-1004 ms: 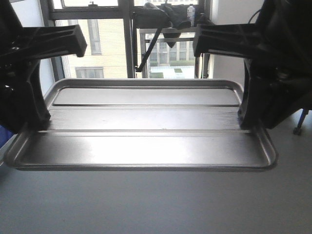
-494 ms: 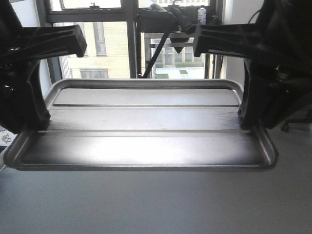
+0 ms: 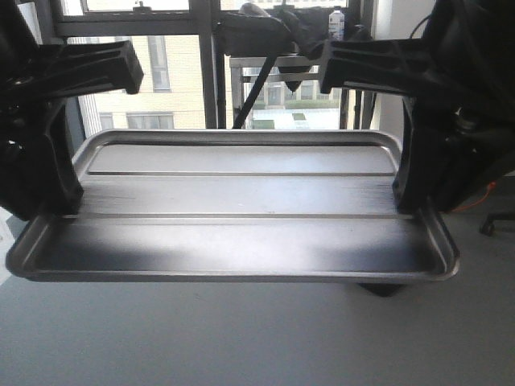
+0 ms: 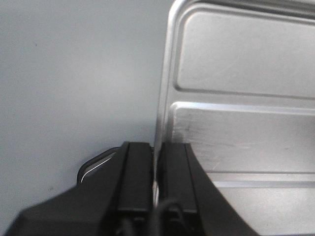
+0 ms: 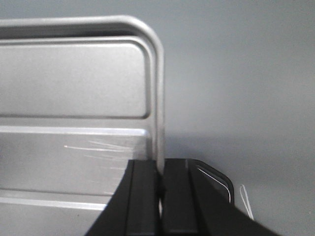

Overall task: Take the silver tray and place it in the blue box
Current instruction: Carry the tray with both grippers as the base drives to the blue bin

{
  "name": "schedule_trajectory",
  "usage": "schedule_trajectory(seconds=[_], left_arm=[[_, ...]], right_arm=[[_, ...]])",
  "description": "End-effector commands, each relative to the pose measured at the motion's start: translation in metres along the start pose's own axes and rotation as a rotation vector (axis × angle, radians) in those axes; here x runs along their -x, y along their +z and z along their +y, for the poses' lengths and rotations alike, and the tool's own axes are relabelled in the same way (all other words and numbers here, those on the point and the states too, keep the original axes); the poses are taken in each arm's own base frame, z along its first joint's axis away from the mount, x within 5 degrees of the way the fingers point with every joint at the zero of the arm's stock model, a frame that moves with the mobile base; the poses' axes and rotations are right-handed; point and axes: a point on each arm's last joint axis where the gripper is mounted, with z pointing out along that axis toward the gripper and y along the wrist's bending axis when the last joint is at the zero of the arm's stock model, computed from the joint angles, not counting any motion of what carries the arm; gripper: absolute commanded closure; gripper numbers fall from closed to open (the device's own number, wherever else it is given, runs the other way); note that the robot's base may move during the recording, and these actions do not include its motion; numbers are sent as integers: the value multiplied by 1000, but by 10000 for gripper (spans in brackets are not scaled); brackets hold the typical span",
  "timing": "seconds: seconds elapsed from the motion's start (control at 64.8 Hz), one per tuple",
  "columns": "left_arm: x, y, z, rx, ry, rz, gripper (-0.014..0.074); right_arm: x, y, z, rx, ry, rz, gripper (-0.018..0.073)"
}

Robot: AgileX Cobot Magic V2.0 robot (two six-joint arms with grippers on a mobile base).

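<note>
Silver tray: it hung in the air, roughly level, with its long side across the front view. It was carried by its two short ends above the grey floor.
Left gripper: its fingers were closed to a narrow slit on the tray's left rim. One finger lay inside the tray and one outside.
Right gripper: it had the same pinch on the right rim, near the middle of that short end, with nothing else in its hold.
Step in hand: this was judged to be the carry toward the blue box, which showed in no view.
Doing it well: both wrists should travel together at one height with their spacing fixed, so the tray neither twists nor bows. It should go down flat only once all four corners clear the box walls, and both ends should be let go together.
Risk: the hold was only a thin pinch on smooth metal. If one arm led, the rim would likely slide out of the other.
Front view alone: it showed the tray's whole span, both arms, the window behind, and a dark object under the near right corner, too hidden to name.
Wrist views alone: they showed the actual contact, with the rim standing in the slit between the fingers, and fine scratches beside the right grip. In the front view the gripper bodies hid this.
</note>
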Motion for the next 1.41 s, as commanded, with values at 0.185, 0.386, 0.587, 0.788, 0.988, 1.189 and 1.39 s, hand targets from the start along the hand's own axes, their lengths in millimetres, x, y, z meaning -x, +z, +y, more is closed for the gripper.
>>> schedule_trajectory(seconds=[0.185, 0.386, 0.587, 0.788, 0.988, 1.189, 1.39], left_arm=[[6, -13, -3, -34, 2, -60, 607], [6, -13, -3, -34, 2, -60, 607], [6, -13, -3, -34, 2, -60, 607], [6, -13, -2, -33, 3, -61, 607], [6, -13, -2, -33, 3, -61, 607], [6, -13, -2, -33, 3, -61, 607], [6, -13, -2, -33, 3, -61, 607]], right_arm=[[9, -14, 0, 27, -22, -71, 506], [9, -14, 0, 27, -22, -71, 506], [9, -14, 0, 27, -22, -71, 506], [9, -14, 0, 27, -22, -71, 506], [9, -14, 0, 27, -22, -71, 506], [9, -14, 0, 27, -22, -71, 506], [9, -14, 0, 27, -22, -71, 506]])
